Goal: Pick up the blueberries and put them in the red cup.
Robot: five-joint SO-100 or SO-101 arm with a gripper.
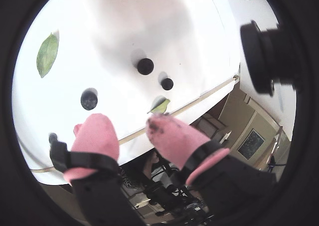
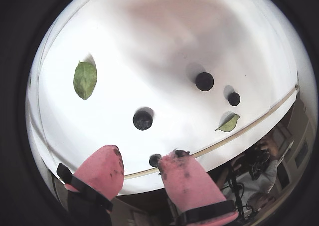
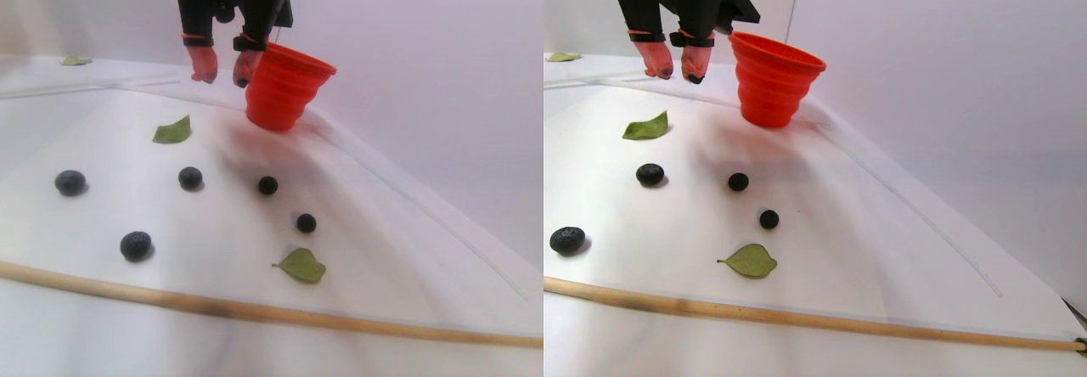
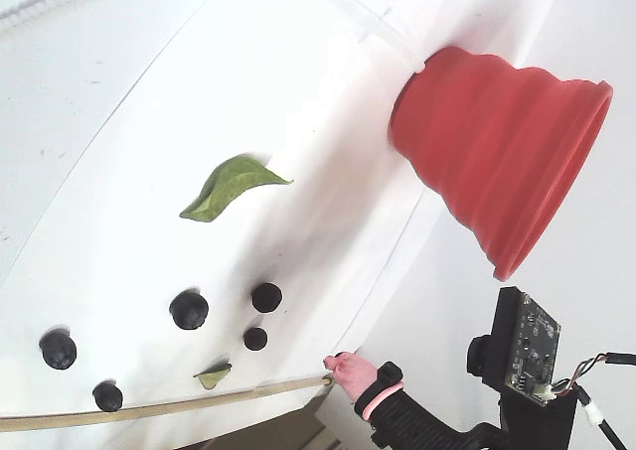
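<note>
The pincer (image 3: 225, 78) hangs in the air just beside the red cup (image 3: 286, 88), and dark stains are on the pink fingertips (image 2: 175, 162) while the two fingers stand apart. The blueberries (image 3: 190, 177) lie on the white tabletop (image 3: 399, 250) well below it, among green leaves (image 3: 172, 131). You cannot see inside the cup.

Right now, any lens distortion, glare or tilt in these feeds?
Both wrist views: strong fisheye, black vignette ring, white table blown out. Stereo pair view: wooden rod soft-focus in the foreground, blueberries sharp. Fixed view: rotated, so the red cup appears tipped sideways.
</note>
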